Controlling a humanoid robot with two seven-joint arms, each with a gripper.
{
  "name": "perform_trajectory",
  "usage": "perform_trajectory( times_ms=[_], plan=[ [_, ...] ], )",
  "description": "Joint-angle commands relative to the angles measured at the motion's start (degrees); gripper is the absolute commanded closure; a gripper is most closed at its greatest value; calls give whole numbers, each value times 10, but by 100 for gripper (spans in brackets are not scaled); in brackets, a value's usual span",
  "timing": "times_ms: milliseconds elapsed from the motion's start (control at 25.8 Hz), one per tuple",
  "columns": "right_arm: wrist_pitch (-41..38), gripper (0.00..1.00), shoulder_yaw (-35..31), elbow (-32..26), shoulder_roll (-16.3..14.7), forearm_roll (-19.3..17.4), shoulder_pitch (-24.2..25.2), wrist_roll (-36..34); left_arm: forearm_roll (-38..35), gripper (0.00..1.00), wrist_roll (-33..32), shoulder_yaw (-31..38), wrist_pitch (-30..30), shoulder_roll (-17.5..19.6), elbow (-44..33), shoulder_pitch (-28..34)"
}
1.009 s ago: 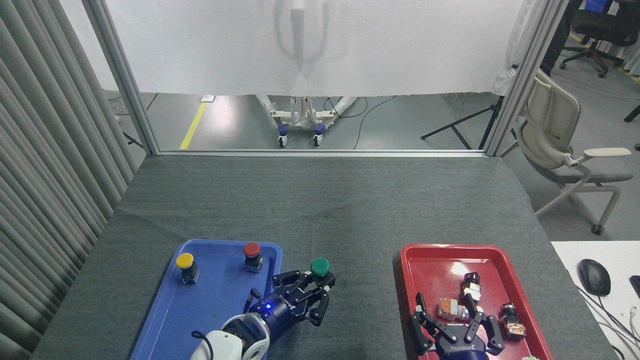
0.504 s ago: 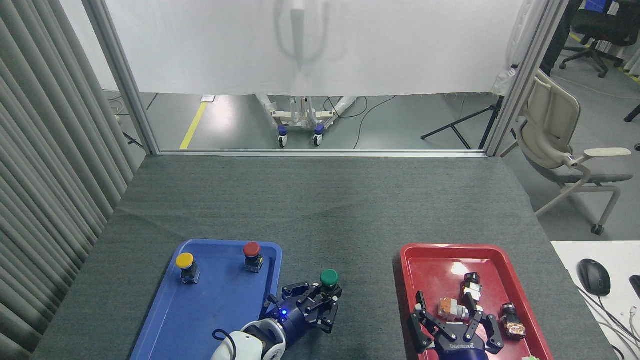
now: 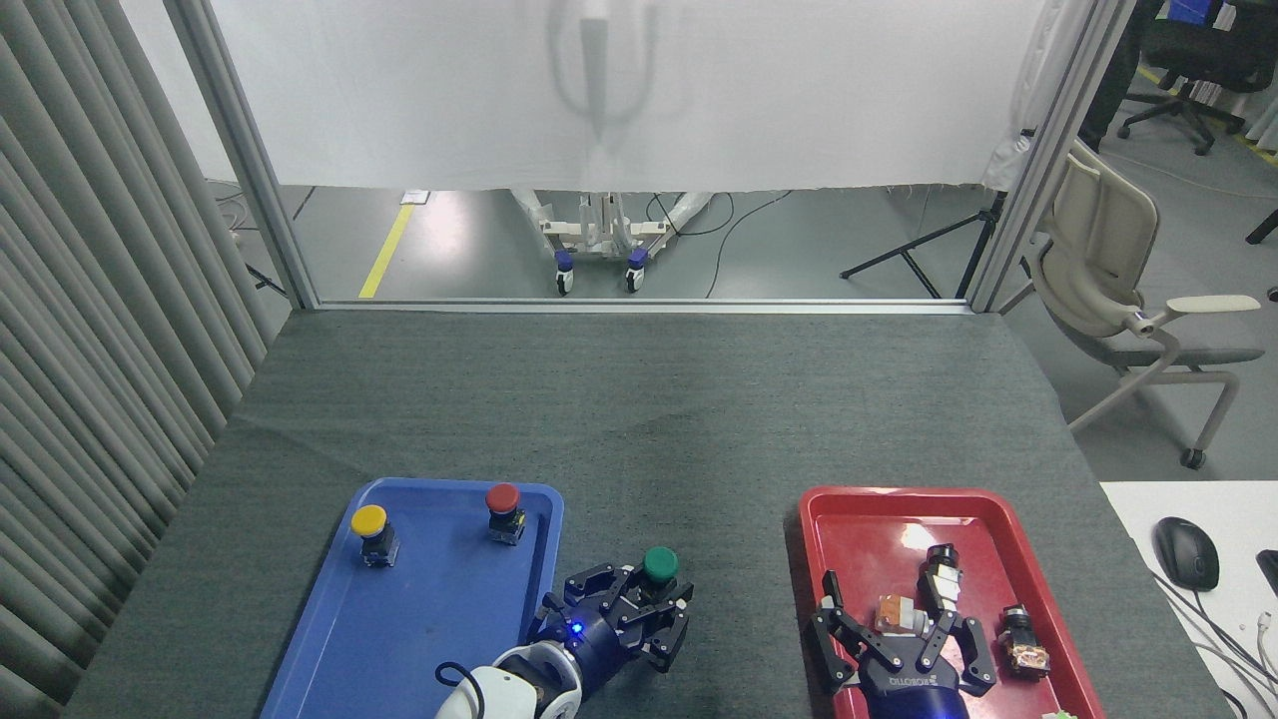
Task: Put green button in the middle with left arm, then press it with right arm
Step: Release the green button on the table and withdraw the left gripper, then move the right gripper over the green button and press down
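Observation:
The green button (image 3: 660,565) stands upright over the dark grey cloth (image 3: 639,419) between the two trays, near the front edge. My left gripper (image 3: 655,602) is opening to let go of the green button's base, its black fingers still around it just right of the blue tray (image 3: 419,609). Whether the base touches the cloth I cannot tell. My right gripper (image 3: 895,627) hangs open above the red tray (image 3: 869,529), with small parts lying beneath its spread fingers.
A yellow button (image 3: 369,524) and a red button (image 3: 502,502) stand in the blue tray. Several small metal parts (image 3: 939,579) lie in the red tray. A white table with a black mouse (image 3: 1186,552) stands at the right edge.
My left gripper has lowered the green button toward the cloth just right of the blue tray. The right gripper has shifted slightly left.

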Motion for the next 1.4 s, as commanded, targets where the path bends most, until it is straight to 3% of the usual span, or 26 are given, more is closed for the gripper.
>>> perform_trajectory(
  times_ms=[0,155,349,466,582,737,776,1009,1241,1358],
  plan=[
    [9,1,6,0,2,3,-1,0,4,0,-1,-7,-15,0,-16,7],
    [9,1,7,3,3,3,-1,2,7,0,-13,0,-5,11,-142,55],
    [9,2,9,12,4,5,-5,3,10,0,-51,35,39,74,-296,104],
    [9,5,21,28,7,5,-19,3,10,0,-49,98,56,109,-371,159],
    [9,9,28,38,10,5,-31,3,10,0,-32,194,63,118,-405,245],
    [9,19,53,57,16,5,-47,2,9,0,23,282,69,121,-406,299],
    [10,22,62,63,16,5,-54,1,9,0,25,292,69,122,-405,300],
    [44,67,139,108,29,20,-88,2,10,0,21,301,70,124,-408,291],
    [60,96,164,161,51,33,-122,4,10,0,22,320,80,124,-405,293],
    [74,100,176,195,58,45,-140,4,11,0,21,321,80,124,-404,289]
  ],
)
